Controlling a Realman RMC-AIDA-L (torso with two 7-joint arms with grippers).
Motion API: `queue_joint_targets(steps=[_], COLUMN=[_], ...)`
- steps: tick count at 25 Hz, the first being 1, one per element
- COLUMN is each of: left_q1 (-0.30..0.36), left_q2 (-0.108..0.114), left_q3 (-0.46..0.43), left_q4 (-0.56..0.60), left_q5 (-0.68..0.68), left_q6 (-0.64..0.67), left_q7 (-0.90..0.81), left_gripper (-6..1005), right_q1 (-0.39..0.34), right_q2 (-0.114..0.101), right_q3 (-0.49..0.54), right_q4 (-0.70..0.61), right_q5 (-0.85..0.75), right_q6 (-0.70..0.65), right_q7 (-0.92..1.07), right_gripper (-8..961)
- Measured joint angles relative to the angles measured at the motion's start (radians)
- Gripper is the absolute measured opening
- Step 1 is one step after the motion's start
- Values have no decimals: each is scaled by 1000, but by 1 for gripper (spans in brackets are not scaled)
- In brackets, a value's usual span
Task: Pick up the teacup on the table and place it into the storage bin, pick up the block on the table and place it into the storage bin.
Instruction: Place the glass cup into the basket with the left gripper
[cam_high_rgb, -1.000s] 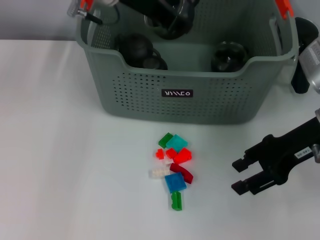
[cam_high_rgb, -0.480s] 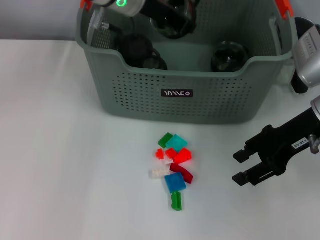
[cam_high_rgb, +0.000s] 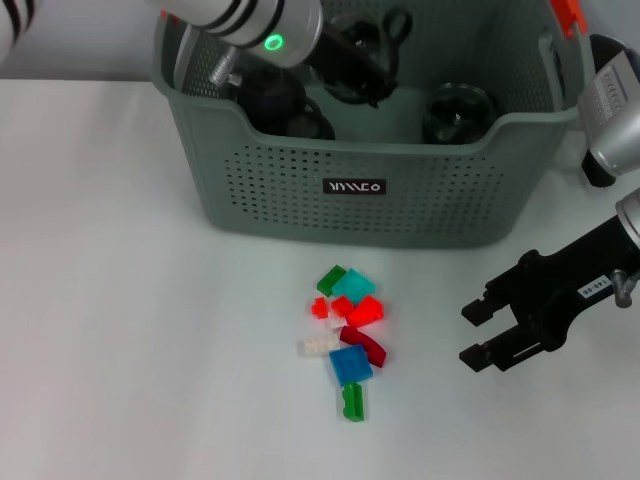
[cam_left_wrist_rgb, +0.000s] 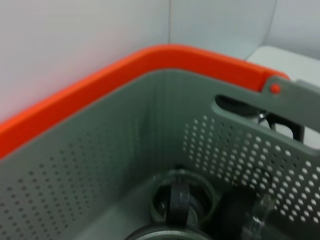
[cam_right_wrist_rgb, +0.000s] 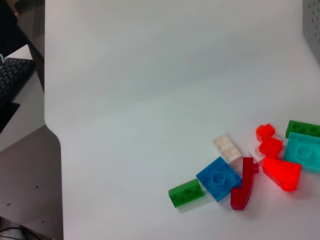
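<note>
grey-green perforated storage bin (cam_high_rgb: 300, 190) – orange clips; blocks (cam_high_rgb: 348, 338) – red, green, blue, white.

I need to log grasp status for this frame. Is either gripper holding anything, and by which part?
The right gripper is open and empty, beside the blocks. The left gripper is inside the storage bin; a hold cannot be told.

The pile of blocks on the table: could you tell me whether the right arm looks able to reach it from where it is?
Probably yes. The right gripper is open, hovering beside the blocks with only bare table between them. The bin sits behind the pile, out of the way.
</note>
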Motion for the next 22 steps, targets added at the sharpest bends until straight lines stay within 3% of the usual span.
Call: queue_joint_targets(steps=[8, 22], left_q1=[-18, -21], left_q2=[-37, -46], left_q3=[2, 33], left_q4=[-18, -21], left_q5=[76, 78], left_q6=[-17, -20], left_q7=[1, -2], left_gripper=[42, 41], right_q1=[-5, -12], right_q2=[3, 8], right_q3=[2, 0], right_q4=[0, 0], right_q5=[0, 0], right_q6=[0, 1], right_q7=[-1, -5], right_gripper=[657, 657])
